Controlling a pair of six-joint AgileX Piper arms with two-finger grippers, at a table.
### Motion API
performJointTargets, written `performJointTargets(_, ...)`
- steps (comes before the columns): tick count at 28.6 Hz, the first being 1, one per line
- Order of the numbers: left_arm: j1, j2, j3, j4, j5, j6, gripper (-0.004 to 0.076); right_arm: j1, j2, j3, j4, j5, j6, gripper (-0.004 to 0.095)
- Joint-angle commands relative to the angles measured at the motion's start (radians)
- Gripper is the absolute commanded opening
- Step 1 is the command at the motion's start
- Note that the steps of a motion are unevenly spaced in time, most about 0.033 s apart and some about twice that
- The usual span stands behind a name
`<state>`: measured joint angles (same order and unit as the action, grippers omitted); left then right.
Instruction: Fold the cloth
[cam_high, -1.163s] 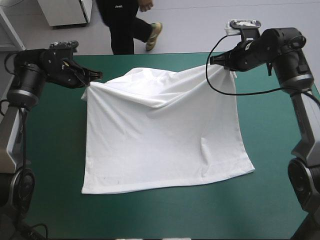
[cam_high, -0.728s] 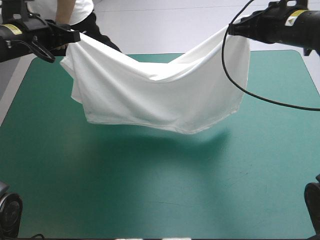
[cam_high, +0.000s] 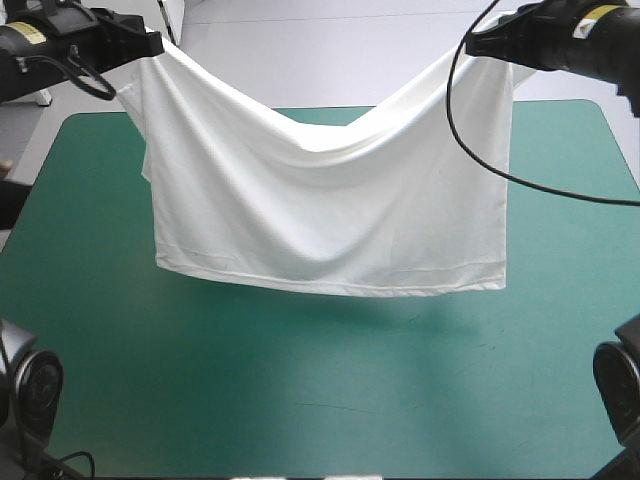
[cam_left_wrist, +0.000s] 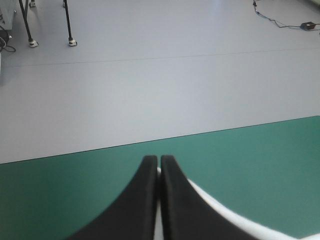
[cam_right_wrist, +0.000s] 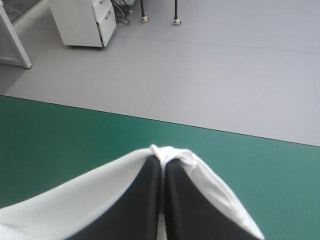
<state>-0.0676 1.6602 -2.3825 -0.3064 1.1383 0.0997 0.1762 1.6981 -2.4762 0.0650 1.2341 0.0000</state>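
Above the table (cam_high: 300, 400), grippers (cam_high: 157, 45) (cam_high: 471, 46) high, apart.

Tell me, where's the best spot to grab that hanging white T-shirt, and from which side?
Probably by its two top corners, each from its outer side, as the left hand and right hand do: held there, the T-shirt hangs as one spread sheet, hem free above the table.

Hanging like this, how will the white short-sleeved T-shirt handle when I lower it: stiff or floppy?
Likely floppy: the white short-sleeved T-shirt sags deeply between the left pincer and right pincer. Probably light: two corner pinches carry it clear of the teal-green table cover.
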Motion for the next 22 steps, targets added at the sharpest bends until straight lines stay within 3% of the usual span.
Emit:
performJointTargets(1,-0.003,0.028,-0.022,-0.013,-0.193,0.003,-0.0009,-0.001,0.037,-0.021,-0.027,-0.19,0.0,-0.0019)
performJointTargets(4,-0.003,0.071,-0.022,-0.019,-0.336,0.003,-0.0009,-0.001,0.076,-0.021,-0.007,-0.347,0.0,-0.0019)
performJointTargets(9,-0.003,0.09,-0.024,-0.019,-0.417,0.003,-0.0009,-0.003,0.077,-0.021,-0.02,-0.392,0.0,-0.0019)
performJointTargets(12,-0.003,0.11,-0.022,-0.019,-0.368,0.003,-0.0009,-0.003,0.089,-0.021,-0.025,-0.334,0.008,-0.0019)
performJointTargets(19,-0.003,0.211,-0.019,0.058,-0.087,-0.063,-0.0009,-0.003,0.197,-0.021,-0.025,-0.025,0.066,-0.0019)
performJointTargets(22,-0.003,0.249,0.038,0.087,-0.017,-0.08,-0.0009,-0.003,0.241,0.02,-0.005,-0.017,0.105,-0.0019)
